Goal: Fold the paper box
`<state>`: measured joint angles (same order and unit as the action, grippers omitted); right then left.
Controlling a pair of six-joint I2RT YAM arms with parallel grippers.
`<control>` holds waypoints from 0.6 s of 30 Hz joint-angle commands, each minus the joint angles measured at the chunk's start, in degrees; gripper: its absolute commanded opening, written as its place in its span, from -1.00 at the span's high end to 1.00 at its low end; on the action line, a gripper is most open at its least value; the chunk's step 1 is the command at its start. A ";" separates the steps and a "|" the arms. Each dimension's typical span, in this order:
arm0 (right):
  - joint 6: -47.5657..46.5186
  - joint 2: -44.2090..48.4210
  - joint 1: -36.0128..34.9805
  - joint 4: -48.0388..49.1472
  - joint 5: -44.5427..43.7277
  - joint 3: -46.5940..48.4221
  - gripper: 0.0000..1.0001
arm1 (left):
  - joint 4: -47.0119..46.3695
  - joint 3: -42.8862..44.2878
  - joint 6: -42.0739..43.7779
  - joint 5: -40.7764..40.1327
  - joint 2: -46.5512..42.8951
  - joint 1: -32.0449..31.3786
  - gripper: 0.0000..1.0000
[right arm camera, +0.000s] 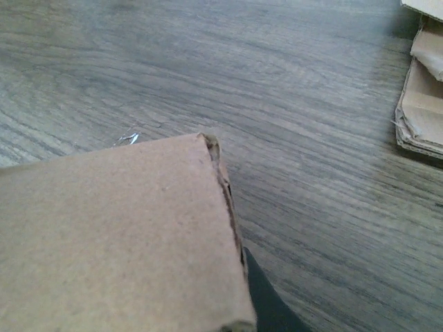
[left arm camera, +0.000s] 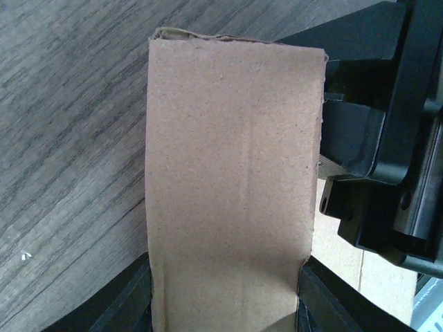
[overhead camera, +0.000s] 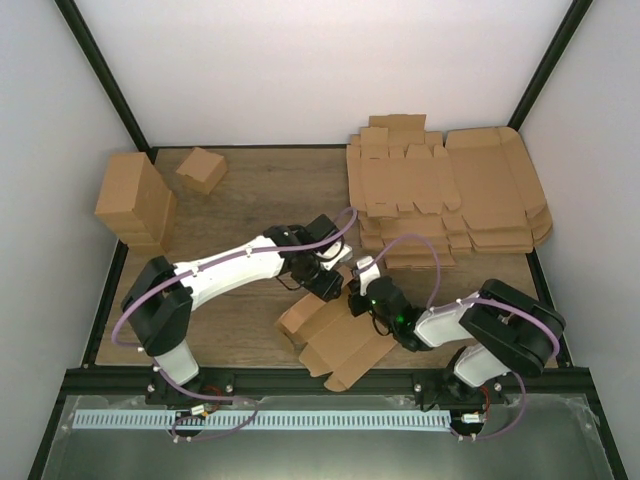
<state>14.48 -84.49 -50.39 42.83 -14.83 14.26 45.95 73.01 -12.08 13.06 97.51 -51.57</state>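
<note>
The paper box (overhead camera: 340,345) is a partly folded brown cardboard sheet lying near the table's front edge, between the two arms. My left gripper (overhead camera: 322,280) reaches over its far end. In the left wrist view one raised panel of the paper box (left arm camera: 232,173) fills the gap between the fingers (left arm camera: 121,308), which press on its two side edges. My right gripper (overhead camera: 362,290) is at the same end, its black body (left arm camera: 374,138) right beside that panel. In the right wrist view a flap of the paper box (right arm camera: 118,235) covers one finger, and the other finger (right arm camera: 266,304) lies against the flap's edge.
A stack of large flat cardboard sheets (overhead camera: 440,195) fills the back right, its edge (right arm camera: 422,104) showing in the right wrist view. A tall cardboard block (overhead camera: 135,200) and a small folded carton (overhead camera: 202,170) stand at the back left on the wooden table (overhead camera: 250,190).
</note>
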 commanded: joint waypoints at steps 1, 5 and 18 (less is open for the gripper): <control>1.79 -0.48 0.12 0.21 -7.02 2.40 0.98 | 1.51 0.26 -0.41 3.92 -0.14 0.73 0.01; 2.29 -0.50 0.07 0.13 -6.34 2.15 0.63 | 1.35 -0.29 -0.36 4.86 -0.50 2.20 0.00; 3.61 -3.18 -0.01 -0.12 -4.96 2.69 0.52 | 1.89 -0.97 0.78 5.44 -0.48 3.24 0.03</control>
<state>17.06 -86.24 -50.46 43.03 -17.34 15.46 46.02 72.82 -11.75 17.19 97.51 -48.62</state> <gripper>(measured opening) 0.221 0.490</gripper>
